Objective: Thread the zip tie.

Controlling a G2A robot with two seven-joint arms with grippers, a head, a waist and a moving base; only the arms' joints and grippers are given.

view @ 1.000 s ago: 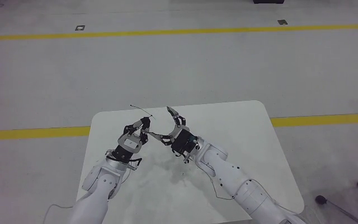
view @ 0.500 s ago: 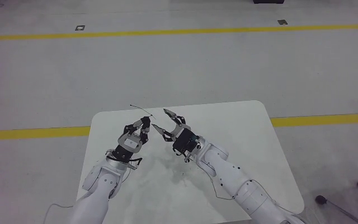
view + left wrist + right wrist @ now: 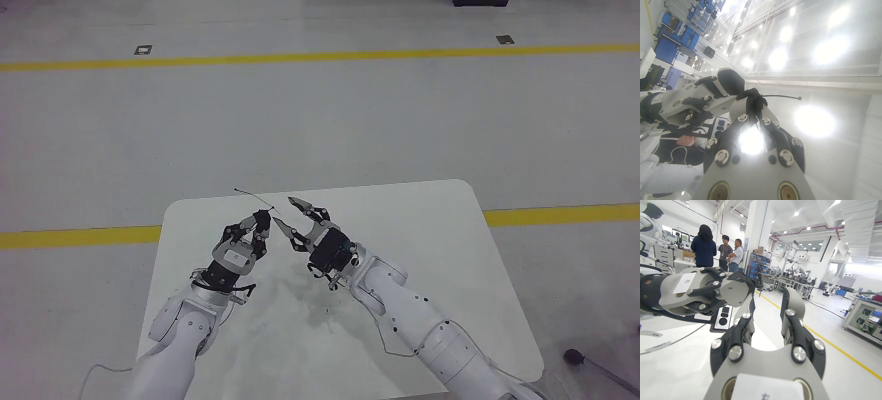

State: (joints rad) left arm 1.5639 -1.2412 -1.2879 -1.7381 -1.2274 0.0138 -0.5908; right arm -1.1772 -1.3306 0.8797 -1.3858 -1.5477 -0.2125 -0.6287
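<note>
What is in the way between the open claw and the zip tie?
Nothing visible. Only open air lies between the right claw and the zip tie, which the left claw pinches.

We see the white rounded table [image 3: 450,215] brightly, evenly lit from overhead. In the left wrist view round ceiling lamps [image 3: 814,121] bloom into glare, one flooding the grey-and-black left gripper [image 3: 756,99]; the thin black plastic zip tie [image 3: 780,96] stands silhouetted. Straight lines bow near the wrist views' edges.
</note>
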